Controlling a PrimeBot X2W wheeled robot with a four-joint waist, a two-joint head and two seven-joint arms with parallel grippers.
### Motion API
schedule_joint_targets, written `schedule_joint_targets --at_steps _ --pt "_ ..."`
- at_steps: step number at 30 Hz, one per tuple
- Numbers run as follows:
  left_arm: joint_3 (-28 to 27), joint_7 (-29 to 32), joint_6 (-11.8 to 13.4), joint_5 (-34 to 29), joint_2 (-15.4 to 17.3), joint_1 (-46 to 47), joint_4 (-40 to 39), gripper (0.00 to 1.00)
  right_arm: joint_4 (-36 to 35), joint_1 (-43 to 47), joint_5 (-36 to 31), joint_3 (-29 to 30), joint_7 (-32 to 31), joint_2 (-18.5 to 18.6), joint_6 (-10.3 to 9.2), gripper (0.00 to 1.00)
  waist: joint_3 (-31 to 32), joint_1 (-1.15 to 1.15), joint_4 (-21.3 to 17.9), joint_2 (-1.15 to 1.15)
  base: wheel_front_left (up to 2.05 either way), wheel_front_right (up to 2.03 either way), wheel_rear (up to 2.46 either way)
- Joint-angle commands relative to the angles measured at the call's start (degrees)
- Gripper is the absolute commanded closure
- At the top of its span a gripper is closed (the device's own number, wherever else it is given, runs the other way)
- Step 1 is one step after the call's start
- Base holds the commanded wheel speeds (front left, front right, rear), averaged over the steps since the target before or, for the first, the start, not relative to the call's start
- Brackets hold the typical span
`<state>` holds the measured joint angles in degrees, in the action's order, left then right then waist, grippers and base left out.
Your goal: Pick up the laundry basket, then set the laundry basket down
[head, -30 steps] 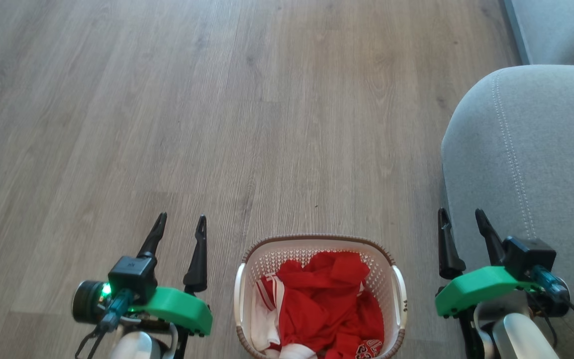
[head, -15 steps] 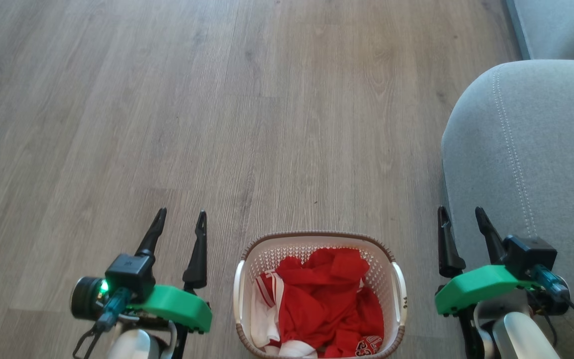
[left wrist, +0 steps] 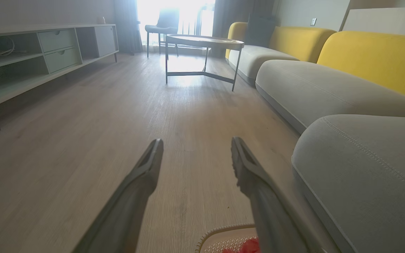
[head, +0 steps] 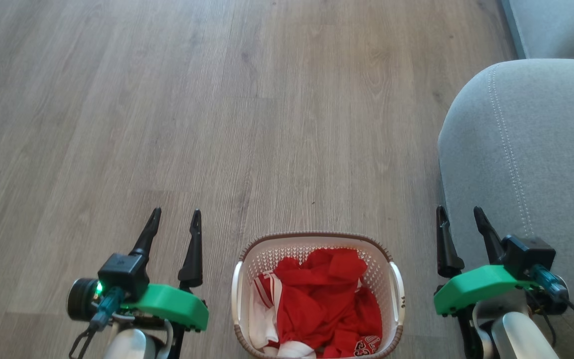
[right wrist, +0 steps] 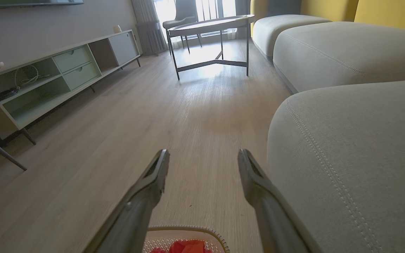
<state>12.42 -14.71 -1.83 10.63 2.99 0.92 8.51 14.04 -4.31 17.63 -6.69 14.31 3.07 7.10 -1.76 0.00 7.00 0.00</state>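
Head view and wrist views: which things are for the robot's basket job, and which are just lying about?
For the job: laundry basket, with red and white clothes inside; left gripper; right gripper, both open.
Just there: grey sofa, coffee table, low cabinet, chair, wood floor.

We note: basket (head: 277,257) on floor (head: 217,124) between our left gripper (head: 176,213) and right gripper (head: 459,210), touching neither; clothes (head: 324,294) in basket; sofa (head: 531,149) right of basket, beside right gripper.
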Motion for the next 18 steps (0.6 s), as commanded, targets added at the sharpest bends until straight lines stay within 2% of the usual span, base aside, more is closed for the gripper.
schedule_joint_targets --at_steps 1,9,10,13,18 --pt "-2.0 -0.3 -0.2 0.2 -0.1 1.7 -1.7 0.00 -1.9 -2.1 0.0 -1.2 0.7 -0.2 0.39 0.00 0.0 0.00 0.0 0.00 0.00 0.00 0.00" --pt "-2.4 -0.3 -0.6 1.2 -0.1 1.7 -1.4 0.00 -1.8 -2.3 0.4 -1.1 0.7 -0.2 0.39 0.00 -0.3 0.00 -0.1 0.00 0.00 0.00 0.00" --pt "-0.2 0.0 -0.6 1.2 0.0 0.0 0.3 1.00 0.0 0.0 0.1 0.0 0.0 0.0 0.00 1.00 -0.3 0.00 -0.1 0.00 0.00 0.00 0.00" --pt "0.0 0.0 -0.6 1.5 0.0 -0.6 2.7 1.00 2.2 0.5 0.3 -0.3 -0.1 0.0 0.00 1.00 -0.3 0.00 -0.1 0.00 0.00 0.00 0.00" --pt "-0.5 0.6 -0.7 5.0 0.2 -0.6 2.6 1.00 2.0 0.5 3.4 0.0 -0.8 0.1 0.02 1.00 -0.2 0.00 -0.4 0.00 0.00 0.00 0.00"
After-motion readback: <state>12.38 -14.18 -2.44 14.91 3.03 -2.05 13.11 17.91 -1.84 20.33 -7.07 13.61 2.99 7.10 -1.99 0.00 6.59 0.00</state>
